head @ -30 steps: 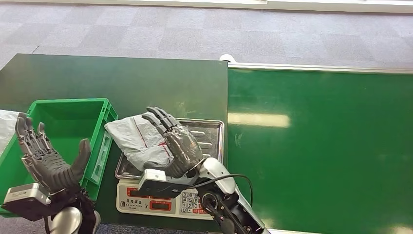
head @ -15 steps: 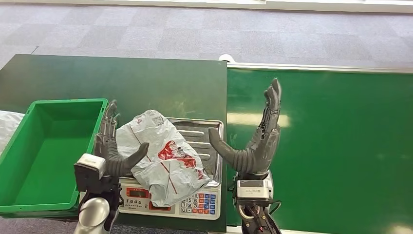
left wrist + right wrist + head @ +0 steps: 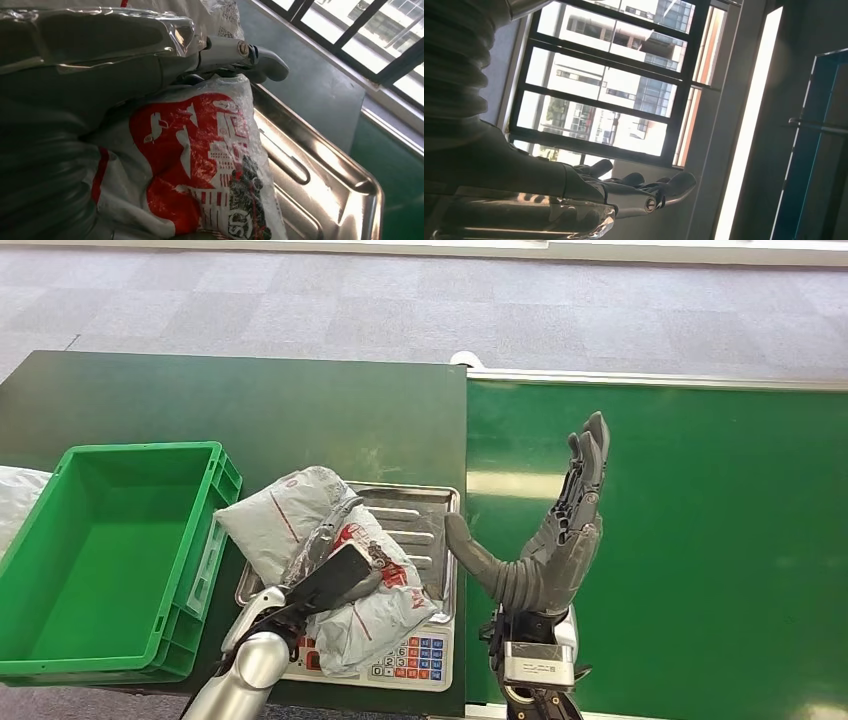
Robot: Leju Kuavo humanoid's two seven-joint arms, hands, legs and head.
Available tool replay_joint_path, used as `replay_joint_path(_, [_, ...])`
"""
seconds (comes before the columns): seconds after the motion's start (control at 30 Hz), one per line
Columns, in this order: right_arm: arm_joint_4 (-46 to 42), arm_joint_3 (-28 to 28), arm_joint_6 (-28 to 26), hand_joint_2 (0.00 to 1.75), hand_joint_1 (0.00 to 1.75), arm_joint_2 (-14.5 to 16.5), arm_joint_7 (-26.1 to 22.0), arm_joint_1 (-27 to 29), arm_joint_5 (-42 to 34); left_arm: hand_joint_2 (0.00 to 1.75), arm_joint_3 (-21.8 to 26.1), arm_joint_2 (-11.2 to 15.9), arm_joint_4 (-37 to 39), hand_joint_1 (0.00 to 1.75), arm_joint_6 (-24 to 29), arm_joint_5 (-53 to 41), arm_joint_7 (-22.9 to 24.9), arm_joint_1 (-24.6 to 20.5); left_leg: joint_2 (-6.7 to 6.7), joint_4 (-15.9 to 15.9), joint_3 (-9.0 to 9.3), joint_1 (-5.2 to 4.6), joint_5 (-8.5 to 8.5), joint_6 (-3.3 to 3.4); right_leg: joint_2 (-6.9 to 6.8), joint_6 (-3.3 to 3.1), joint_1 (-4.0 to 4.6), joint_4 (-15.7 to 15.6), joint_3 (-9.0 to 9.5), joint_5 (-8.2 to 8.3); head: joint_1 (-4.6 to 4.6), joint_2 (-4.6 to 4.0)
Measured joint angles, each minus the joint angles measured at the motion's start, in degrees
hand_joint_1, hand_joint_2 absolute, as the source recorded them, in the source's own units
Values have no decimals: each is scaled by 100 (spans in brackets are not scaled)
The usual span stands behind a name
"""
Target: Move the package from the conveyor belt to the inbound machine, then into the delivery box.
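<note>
One package (image 3: 330, 560) on the scale's steel tray (image 3: 425, 515)
It lies beside the green box (image 3: 110, 550); the left hand (image 3: 325, 565) rests on it, grip unclear. The right hand (image 3: 550, 540) stands upright above the conveyor belt (image 3: 700, 520), fingers spread, holding nothing.

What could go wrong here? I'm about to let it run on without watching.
1. The left hand lies on the slick plastic package; whether it truly grips is unclear, so the package may slip during a lift.
2. The package hangs over the scale keypad, so it may press keys.
3. The green box stands close beside the scale, and a low carry could catch its rim.
</note>
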Motion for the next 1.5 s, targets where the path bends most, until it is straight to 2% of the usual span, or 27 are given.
replay_joint_path(0.2, [-47,-2,63,175,0,-2,38,23,-2,175,-90,13,388,28,-137,-217,131,-222,-7,0,9,0,0,0,-5,0,0,0,14,-1,0,0])
replay_joint_path(0.33, [-71,-2,76,175,0,-3,38,37,-2,175,-109,22,497,164,-146,-225,141,-294,-7,0,22,0,0,0,-6,0,0,0,28,-1,1,0])
replay_joint_path(0.37, [-72,-3,79,175,0,-3,38,38,3,175,-112,24,516,170,-167,-239,149,-310,-8,0,26,0,0,0,-6,0,0,0,31,-1,1,0])
replay_joint_path(0.6, [-127,-5,123,175,0,-3,56,67,74,175,-112,29,676,175,-372,-449,190,-458,-9,0,39,0,0,0,-8,0,0,0,45,-1,-1,0])
replay_joint_path(0.77, [-148,-8,160,175,0,-9,57,82,84,175,-109,28,755,173,-226,-376,42,-519,-9,0,40,0,0,0,-8,0,0,0,45,-1,0,0])
replay_joint_path(0.87, [-169,-9,161,175,0,-22,57,95,88,175,-79,25,725,170,330,-15,-452,-452,-6,0,35,0,0,0,-7,0,0,0,38,0,-1,0])
replay_joint_path(1.0, [-183,-15,160,175,0,-58,57,96,58,175,22,28,321,169,1171,693,-1120,-301,-5,0,24,0,0,0,-6,0,0,0,28,0,0,0])
replay_joint_path(1.2, [-183,-19,155,175,0,-64,51,92,29,175,192,52,-288,174,1714,1076,-1573,-188,-5,0,14,0,0,0,-6,1,0,1,21,-1,0,0])
replay_joint_path(1.4, [-111,22,99,175,0,-63,-37,69,-128,175,484,115,-1324,174,3271,2057,-2980,-9,-8,-1,9,1,0,0,-8,0,1,1,17,-1,0,0])
replay_joint_path(1.5, [-14,60,73,175,0,-62,-103,24,-219,175,606,170,-1973,170,3609,1952,-3363,71,-8,-1,7,1,0,0,-8,0,2,1,16,-2,1,0])
